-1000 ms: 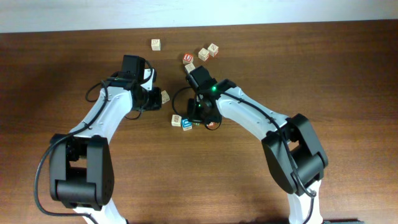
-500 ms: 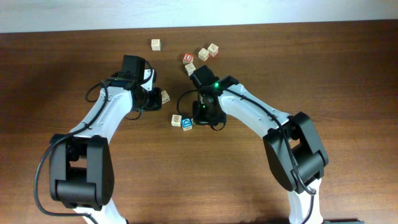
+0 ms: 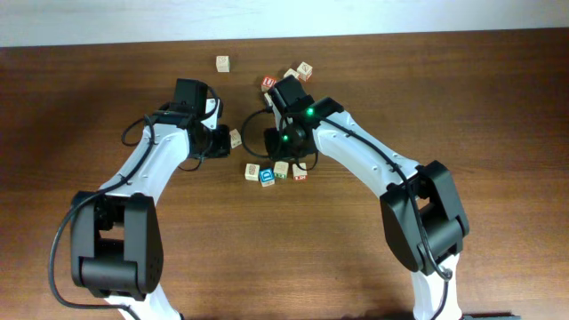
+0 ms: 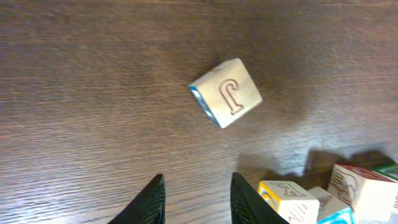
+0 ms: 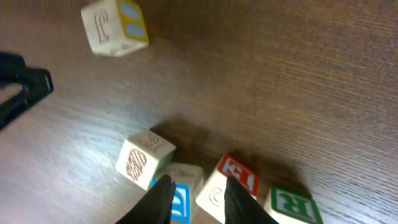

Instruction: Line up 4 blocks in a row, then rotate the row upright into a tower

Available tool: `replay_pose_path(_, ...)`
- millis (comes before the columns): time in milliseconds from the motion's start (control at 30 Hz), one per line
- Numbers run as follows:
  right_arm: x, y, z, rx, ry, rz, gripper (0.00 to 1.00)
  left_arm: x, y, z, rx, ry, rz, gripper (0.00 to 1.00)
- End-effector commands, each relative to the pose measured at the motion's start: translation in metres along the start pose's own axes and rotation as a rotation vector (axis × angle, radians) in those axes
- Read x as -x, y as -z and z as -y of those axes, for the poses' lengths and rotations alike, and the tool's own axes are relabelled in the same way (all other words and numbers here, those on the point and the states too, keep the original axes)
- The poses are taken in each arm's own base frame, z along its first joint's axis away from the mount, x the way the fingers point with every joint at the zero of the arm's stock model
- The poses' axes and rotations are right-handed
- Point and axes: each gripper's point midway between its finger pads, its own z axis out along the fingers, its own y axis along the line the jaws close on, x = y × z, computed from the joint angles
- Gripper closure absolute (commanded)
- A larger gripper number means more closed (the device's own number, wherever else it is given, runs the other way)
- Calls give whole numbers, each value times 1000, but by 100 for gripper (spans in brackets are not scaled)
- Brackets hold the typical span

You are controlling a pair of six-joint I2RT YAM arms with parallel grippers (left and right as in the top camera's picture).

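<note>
The four blocks [image 3: 281, 169] lie clustered just under the right gripper [image 5: 197, 186].

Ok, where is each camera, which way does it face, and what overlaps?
Overhead: above the table, facing straight down; both arms and the group of blocks show.
Left wrist: on the left arm, facing down past the left fingers at the J block.
Right wrist: on the right arm, facing down past the right fingers at the group of blocks.
Shared: both wrist views show the J block.
</note>
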Motion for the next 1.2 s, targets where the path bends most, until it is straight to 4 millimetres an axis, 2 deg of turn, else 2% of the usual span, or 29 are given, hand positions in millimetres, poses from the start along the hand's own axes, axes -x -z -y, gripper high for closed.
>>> replay_pose_path(0,4,-16,1,7,-129,-1,76,11,5,-7,45,9,35,67)
replay_pose_path(300,-2,-25,-6,-21,-167,1,95,13,9,-33,63,113,39,73)
replay_pose_path(467,-11,-36,-6,-23,-170,-38,95,9,9,-33,65,114,25,76)
replay_pose_path(867,-31,-34,4,-72,-187,-112,96,6,9,-33,67,116,11,77)
replay_pose_path(967,-33,-34,0,-50,-169,-127,96,6,9,-33,67,116,11,77)
replay_pose_path(1067,-32,-25,-4,-38,-157,-122,96,6,9,-33,67,116,11,77)
replay_pose_path(1167,-24,-6,-9,-29,-147,-80,96,6,9,-33,67,116,10,77)
